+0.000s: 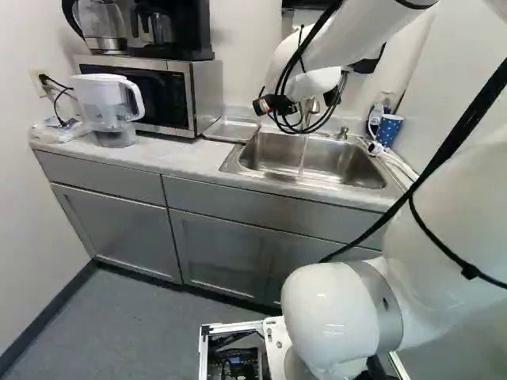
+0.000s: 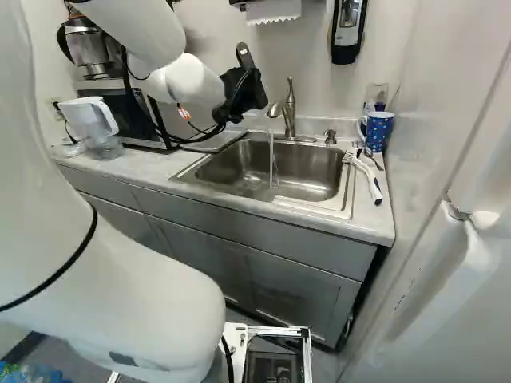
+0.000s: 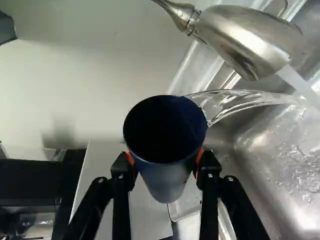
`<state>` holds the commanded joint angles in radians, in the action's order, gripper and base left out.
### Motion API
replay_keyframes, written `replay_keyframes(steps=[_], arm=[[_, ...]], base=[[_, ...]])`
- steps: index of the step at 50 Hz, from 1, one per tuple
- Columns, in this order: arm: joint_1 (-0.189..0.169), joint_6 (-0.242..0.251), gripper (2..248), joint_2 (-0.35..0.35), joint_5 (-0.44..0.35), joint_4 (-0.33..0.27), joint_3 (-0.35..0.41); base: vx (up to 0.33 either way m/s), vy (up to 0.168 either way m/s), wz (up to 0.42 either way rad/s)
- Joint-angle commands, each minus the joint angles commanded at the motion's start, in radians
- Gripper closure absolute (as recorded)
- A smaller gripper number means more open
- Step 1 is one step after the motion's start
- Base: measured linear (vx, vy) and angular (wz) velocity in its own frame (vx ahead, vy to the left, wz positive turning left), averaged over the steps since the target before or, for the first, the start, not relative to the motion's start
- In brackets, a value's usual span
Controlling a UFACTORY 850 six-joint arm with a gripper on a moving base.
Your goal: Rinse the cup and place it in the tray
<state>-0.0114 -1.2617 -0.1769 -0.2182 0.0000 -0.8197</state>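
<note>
Cup held up by the faucet, and the end effector has it firmly, orange pads pressing from two sides! A clear arc of water spans the gap between its rim and the running stream, over the sink. Rinsing is the step in hand, I'd say. Next call: finish wetting it, tip it to drain inside the basin, keep the rim off the spout. Then comes the swing to the tray, waiting on the surface between sink and microwave.
</note>
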Motion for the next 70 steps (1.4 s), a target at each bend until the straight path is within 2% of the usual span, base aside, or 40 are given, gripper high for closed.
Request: replay_keyframes(steps=[62, 70], arm=[[0.000, -0.652, 126, 0.000, 0.000, 0.000, 0.000], [0.000, -0.652, 126, 0.000, 0.000, 0.000, 0.000]], base=[[0.000, 0.000, 0.000], [0.000, 0.000, 0.000]])
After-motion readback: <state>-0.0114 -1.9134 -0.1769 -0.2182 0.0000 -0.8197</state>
